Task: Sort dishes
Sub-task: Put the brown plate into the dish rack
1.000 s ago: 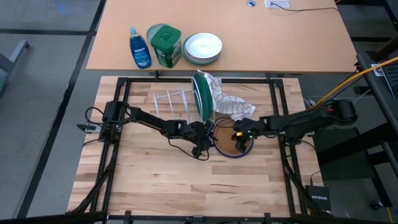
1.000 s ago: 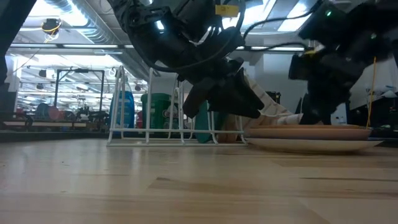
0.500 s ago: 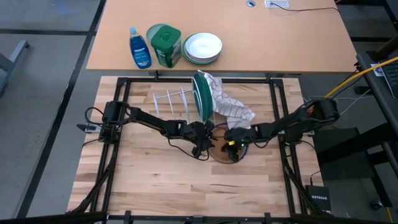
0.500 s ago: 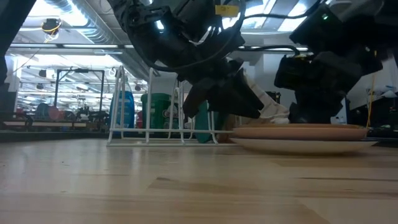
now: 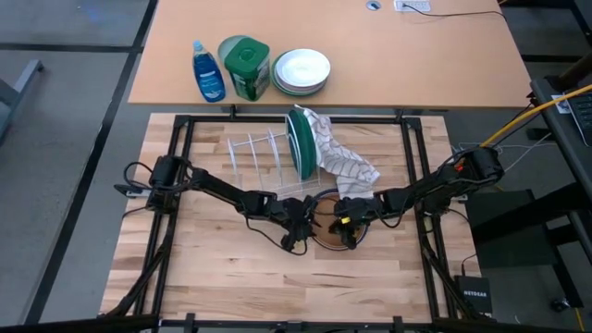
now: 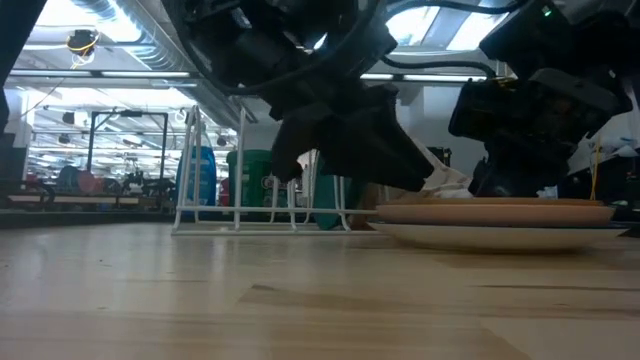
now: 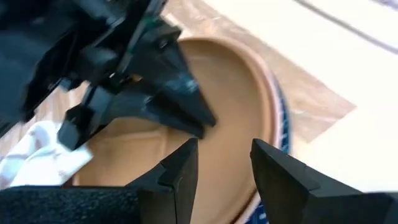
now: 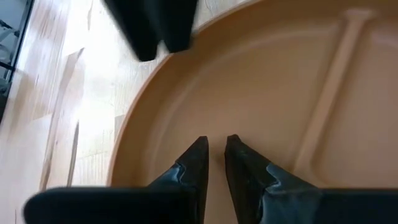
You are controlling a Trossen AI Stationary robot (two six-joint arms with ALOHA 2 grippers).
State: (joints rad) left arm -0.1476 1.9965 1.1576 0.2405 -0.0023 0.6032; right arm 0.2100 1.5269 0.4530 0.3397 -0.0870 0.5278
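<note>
A brown divided plate (image 5: 326, 228) lies on top of a blue dark-rimmed dish (image 7: 278, 124) at the table's middle. I cannot pick out a second brown plate. The dark green plate (image 5: 301, 146) stands on edge in the white wire rack (image 5: 252, 153). My left gripper (image 7: 224, 163) is open and hangs just over the stack's left part, with its fingers apart over the plate's floor. My right gripper (image 8: 216, 144) is shut and comes in from the right over the same plate. The two grippers face each other closely. My right gripper's shut fingertips (image 8: 200, 149) meet the brown plate's inner floor (image 8: 186, 118) a little inside its rim. The fingers slant down from the table's right. The plate lies flat on the dish below it (image 6: 500, 235).
A patterned cloth (image 5: 344, 163) lies behind the stack, beside the rack. On the far desk stand a blue soap bottle (image 5: 208, 72), a green container (image 5: 243, 67) and a stack of white bowls (image 5: 302, 71). Black frame rails (image 5: 412, 166) border the table.
My right gripper has gone toward the table's left and near edge, onto the brown plate. The stack has slid a little toward the near edge with it. My left gripper has gone a little toward the near edge and stays open.
</note>
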